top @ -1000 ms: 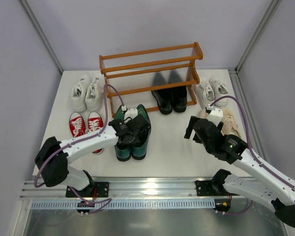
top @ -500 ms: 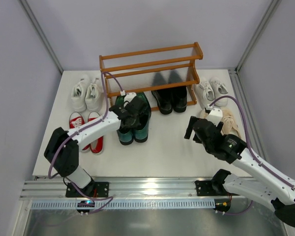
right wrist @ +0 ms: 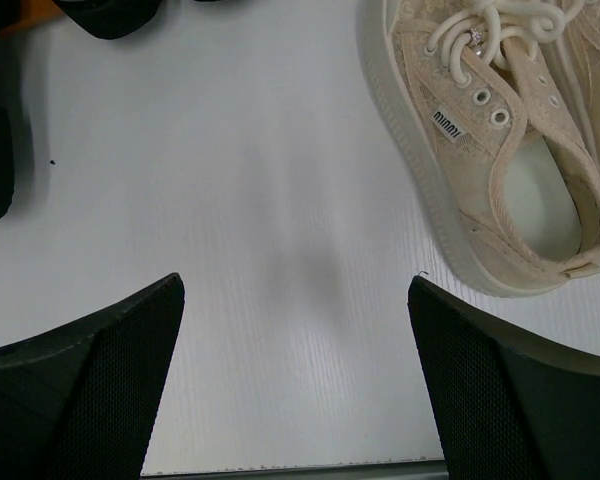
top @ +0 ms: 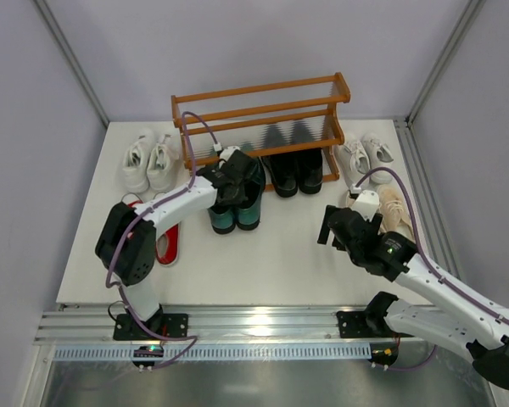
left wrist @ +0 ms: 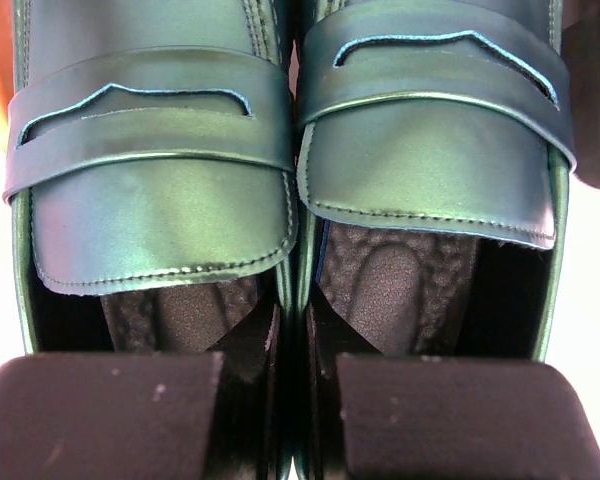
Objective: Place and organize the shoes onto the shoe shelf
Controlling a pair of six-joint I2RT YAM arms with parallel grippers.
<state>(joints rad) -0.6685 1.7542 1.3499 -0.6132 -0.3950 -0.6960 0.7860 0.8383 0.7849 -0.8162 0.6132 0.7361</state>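
Loafers first: the green loafers (top: pixel 248 212) stand as a pair, side by side and touching, long axes running near to far. Their toes point far, at the left part of the shelf's (top: pixel 263 93) lowest level, and the heels stay out on the table (top: pixel 271 263). In the left wrist view the green loafers (left wrist: pixel 160 200) show glossy dark green uppers with a stitched strap and slit across each, and dark textured insoles.

The left gripper (top: pixel 233 182) sits over the pair's middle. Seen from the wrist, the left gripper (left wrist: pixel 280 410) has one finger (left wrist: pixel 110 415) in each shoe's opening, clamping the two adjoining inner walls between them.

Black loafers (top: pixel 293 170) stand just to the right, toes also in at the lowest level. White sneakers (top: pixel 148 161) lie left of the shelf, with red sneakers (top: pixel 165 242) nearer, partly under the left arm. A second white pair (top: pixel 365 154) lies right of the shelf.

The right gripper (top: pixel 329 225) hangs over bare table well right of the green pair, and the right wrist view shows the right gripper (right wrist: pixel 295 330) with its fingers spread wide, holding nothing. Beige sneakers (right wrist: pixel 500 160) lie just to its right.
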